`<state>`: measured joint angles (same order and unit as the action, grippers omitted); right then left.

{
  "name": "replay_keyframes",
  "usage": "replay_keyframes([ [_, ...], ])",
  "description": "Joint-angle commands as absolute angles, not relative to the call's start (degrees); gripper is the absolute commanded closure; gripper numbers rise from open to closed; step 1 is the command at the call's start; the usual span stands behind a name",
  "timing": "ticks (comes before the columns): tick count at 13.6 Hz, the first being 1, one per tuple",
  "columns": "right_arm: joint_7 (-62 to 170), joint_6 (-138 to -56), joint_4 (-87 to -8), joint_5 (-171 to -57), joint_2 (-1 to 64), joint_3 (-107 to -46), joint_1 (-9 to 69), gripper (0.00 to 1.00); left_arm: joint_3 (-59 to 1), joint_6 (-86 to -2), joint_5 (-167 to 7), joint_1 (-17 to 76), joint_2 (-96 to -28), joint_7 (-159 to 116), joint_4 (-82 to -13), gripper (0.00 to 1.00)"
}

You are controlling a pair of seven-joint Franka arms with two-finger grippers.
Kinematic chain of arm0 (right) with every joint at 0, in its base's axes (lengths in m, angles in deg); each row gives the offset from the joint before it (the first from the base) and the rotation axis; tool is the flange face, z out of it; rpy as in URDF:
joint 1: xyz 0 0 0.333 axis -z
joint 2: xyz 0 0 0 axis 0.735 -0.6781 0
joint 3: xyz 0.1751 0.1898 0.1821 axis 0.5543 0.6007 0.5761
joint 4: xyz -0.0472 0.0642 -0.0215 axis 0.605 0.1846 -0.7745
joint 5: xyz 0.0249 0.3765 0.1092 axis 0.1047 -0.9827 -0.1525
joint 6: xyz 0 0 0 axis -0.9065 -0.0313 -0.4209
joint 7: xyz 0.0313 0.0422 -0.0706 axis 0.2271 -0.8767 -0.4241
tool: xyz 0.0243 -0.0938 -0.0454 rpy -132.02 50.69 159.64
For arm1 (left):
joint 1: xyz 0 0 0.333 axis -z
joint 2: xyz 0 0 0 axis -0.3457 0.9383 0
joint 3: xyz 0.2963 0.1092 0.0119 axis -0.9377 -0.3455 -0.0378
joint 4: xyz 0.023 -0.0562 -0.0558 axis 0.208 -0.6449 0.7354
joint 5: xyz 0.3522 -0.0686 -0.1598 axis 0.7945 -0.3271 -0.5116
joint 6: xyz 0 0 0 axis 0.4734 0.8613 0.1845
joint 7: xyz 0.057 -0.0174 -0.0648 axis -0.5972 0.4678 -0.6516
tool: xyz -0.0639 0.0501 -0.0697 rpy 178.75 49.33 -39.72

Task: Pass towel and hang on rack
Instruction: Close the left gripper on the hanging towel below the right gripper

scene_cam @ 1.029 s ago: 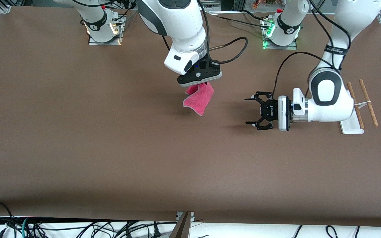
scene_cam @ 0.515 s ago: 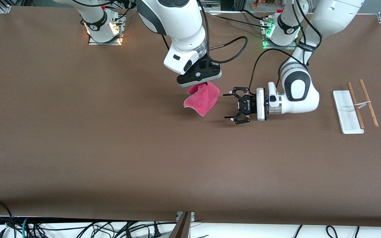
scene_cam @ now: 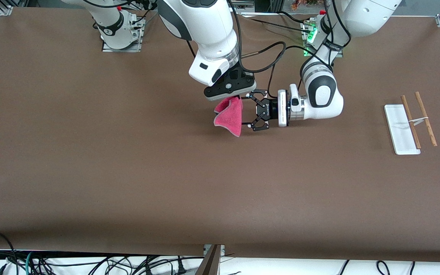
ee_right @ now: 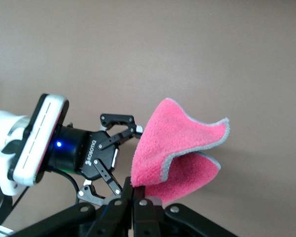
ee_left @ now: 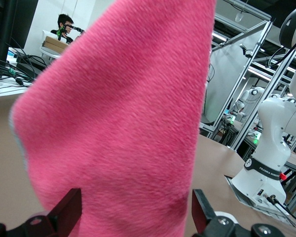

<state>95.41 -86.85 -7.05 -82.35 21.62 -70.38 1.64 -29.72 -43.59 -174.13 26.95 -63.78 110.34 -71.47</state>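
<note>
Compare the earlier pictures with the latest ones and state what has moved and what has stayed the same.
The left gripper has travelled from beside the rack toward the right arm's end of the table, and its open fingers now straddle the hanging towel without closing. The towel has bunched narrower. The right gripper has stayed in place, shut on the towel's top edge. The rack has not moved.

Both arms are glossy white with dark grey joint caps. The right arm [scene_cam: 204, 26] ends in a white wrist block and a flat black flange, with a black cable looping off it. The left arm [scene_cam: 321, 95] has a black band with white lettering, a white-rimmed disc, and a black linkage gripper [scene_cam: 247, 111] marked ROBOTIQ, with a blue light on it. Silver base plates sit under both; the left base glows green.
</note>
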Motion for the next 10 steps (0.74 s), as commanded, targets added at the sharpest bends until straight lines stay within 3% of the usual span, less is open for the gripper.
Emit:
replay_keyframes([
  [1, 96.5, -86.7, -6.8, -81.6, 22.2, -70.4, 1.4, 1.0, -29.2, -44.4, -177.1, 26.7, -64.6, 116.8, -73.4, 0.3],
  [2, 96.4, -86.7, -6.8, -81.6, 22.2, -70.4, 1.4, 1.0, -29.2, -44.4, -177.2, 26.7, -64.5, 117.9, -73.3, 0.6],
  [3, 96.4, -86.7, -6.8, -81.6, 22.2, -70.4, 1.4, 1.0, -29.2, -44.4, -177.3, 26.6, -64.5, 118.2, -73.3, 0.83],
  [4, 96.4, -86.7, -6.8, -81.6, 22.2, -70.5, 1.4, 1.0, -29.2, -44.4, -177.4, 26.6, -64.5, 118.2, -73.1, 0.97],
  [10, 96.4, -86.7, -6.8, -81.6, 22.2, -70.6, 1.5, 1.0, -29.2, -44.4, -177.7, 26.2, -64.5, 118.2, -73.0, 1.0],
])
